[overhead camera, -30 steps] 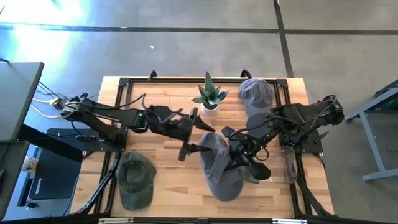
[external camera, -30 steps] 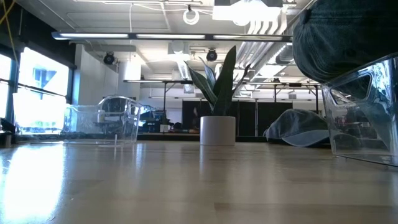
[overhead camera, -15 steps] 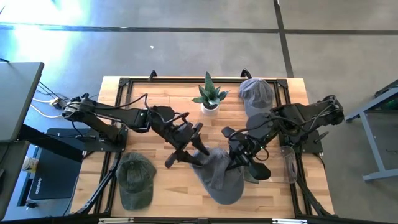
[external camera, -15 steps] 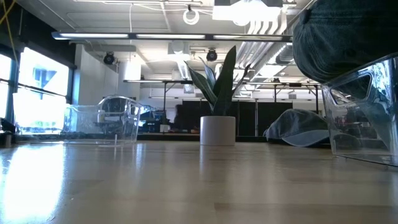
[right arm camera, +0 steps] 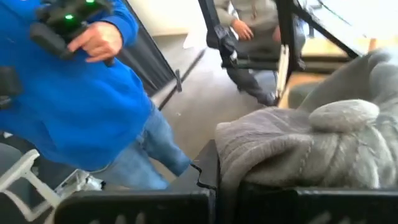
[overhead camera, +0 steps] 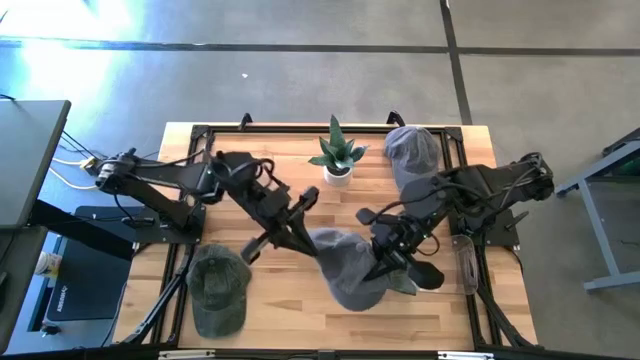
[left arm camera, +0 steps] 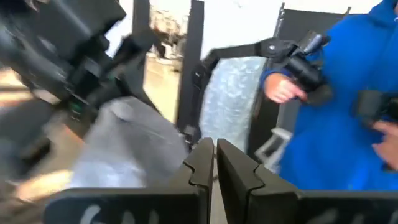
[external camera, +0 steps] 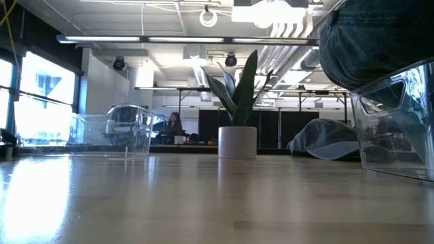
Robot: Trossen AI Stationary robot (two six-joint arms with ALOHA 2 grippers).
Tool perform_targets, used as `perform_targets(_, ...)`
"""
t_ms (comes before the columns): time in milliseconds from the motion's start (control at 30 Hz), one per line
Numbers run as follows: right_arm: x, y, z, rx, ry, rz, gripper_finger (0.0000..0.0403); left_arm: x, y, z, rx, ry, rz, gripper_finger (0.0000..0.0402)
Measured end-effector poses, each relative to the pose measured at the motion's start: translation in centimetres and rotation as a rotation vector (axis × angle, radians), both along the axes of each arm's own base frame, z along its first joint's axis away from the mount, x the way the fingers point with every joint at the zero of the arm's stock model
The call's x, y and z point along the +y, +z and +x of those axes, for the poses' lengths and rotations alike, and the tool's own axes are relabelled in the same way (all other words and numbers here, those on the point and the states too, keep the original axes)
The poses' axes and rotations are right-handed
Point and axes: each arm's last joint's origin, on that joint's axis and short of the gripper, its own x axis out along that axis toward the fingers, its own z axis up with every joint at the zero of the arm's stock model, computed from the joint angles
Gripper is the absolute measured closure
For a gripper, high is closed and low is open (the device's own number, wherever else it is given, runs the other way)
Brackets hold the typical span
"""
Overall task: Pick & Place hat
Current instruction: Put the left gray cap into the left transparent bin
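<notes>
We see the table (overhead camera: pixel 250 140) with the grey hat (overhead camera: pixel 345 268) at its near middle, long axis running left-far to right-near, held by the right arm only. The right gripper (overhead camera: pixel 388 262) is clamped on its right side; the left gripper (overhead camera: pixel 300 240), wide apart a second ago and farther off, now sits pinched together at its left edge

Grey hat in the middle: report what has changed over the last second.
The left gripper swung toward the near edge and shut its jaws beside the grey hat, whose crown shifted leftward. The right gripper kept its hold. The green hat, plant and far hat stayed put.
</notes>
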Motion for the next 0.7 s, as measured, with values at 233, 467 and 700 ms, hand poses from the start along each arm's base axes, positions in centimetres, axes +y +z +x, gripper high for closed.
perform_targets(233, -0.2, 0.2, 0.2, -0.066, 0.002, -0.036, 0.0401, 0.8, 1.3, -0.7, -0.076, 0.181, 0.103, 0.0372)
perform_targets(467, -0.8, 0.2, 0.4, -0.071, -0.009, -0.053, 0.0400, 0.6, -0.8, 0.8, 0.045, 0.266, 0.156, 0.0235)
perform_targets(700, -2.0, 0.0, 0.8, -0.069, -0.049, -0.079, 0.0399, -0.3, -2.6, 1.6, 0.216, 0.399, 0.141, 0.0128)
